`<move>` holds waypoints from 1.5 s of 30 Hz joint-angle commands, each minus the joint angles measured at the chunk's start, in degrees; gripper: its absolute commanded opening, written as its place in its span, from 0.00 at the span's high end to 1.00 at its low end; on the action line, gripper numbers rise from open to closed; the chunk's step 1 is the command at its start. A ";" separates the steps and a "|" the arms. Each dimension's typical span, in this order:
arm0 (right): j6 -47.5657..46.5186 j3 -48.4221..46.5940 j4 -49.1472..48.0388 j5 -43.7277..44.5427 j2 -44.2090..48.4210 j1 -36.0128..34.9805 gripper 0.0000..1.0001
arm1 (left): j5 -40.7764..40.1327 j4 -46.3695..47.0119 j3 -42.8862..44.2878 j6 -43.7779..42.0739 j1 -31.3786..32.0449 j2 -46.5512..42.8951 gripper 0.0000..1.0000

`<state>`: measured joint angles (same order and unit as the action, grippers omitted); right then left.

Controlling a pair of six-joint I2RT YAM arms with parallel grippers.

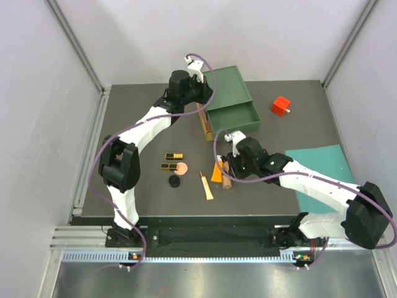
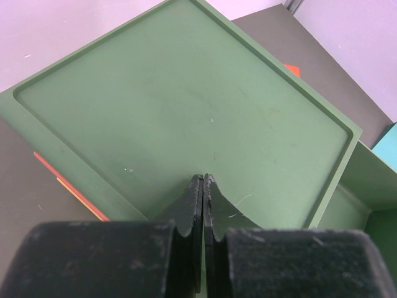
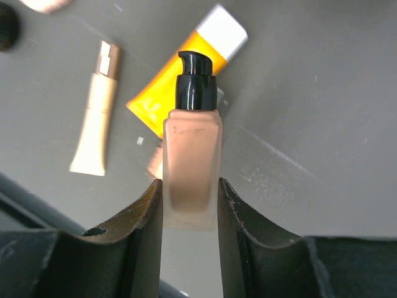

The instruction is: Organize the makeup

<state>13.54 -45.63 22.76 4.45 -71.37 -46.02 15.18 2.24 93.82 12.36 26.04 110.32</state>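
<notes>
White walls (image 1: 248,31) enclose a dark desk (image 1: 142,105) bearing one green drawer box (image 1: 232,99) at 12 o'clock by the pressed-together left end effector (image 2: 204,180), one teal mat (image 1: 322,167) at 4, one red cube (image 1: 281,105) at 1, and makeup (image 1: 169,166) near 6: one peach tube (image 1: 205,185), one orange tube (image 1: 216,172), one tan bottle (image 3: 191,161) pinched in the right end effector (image 3: 189,183), two gold-black cases (image 1: 173,156), one compact (image 1: 181,167), one disc (image 1: 174,181).

top: right gripper (image 1: 225,176) wrist hides its own fingers, I can't sort what's under it | right wrist: another tan thing (image 3: 154,165) just a sliver behind held tan bottle (image 3: 191,167), whose base blurs; round peach compact (image 3: 43,4), black disc (image 3: 5,26) cut by frame edge | left wrist: red cube (image 2: 292,69) only a corner past drawer box (image 2: 186,105)
</notes>
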 commanded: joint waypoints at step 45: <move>-27.07 -41.12 3.68 15.15 -16.43 0.93 1.00 | 0.20 -10.68 -1.36 0.12 -0.11 3.32 1.00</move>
<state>-11.46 -83.05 26.63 18.17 -86.52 -45.56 15.81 2.17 93.89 12.58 26.04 110.43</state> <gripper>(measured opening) 0.328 0.010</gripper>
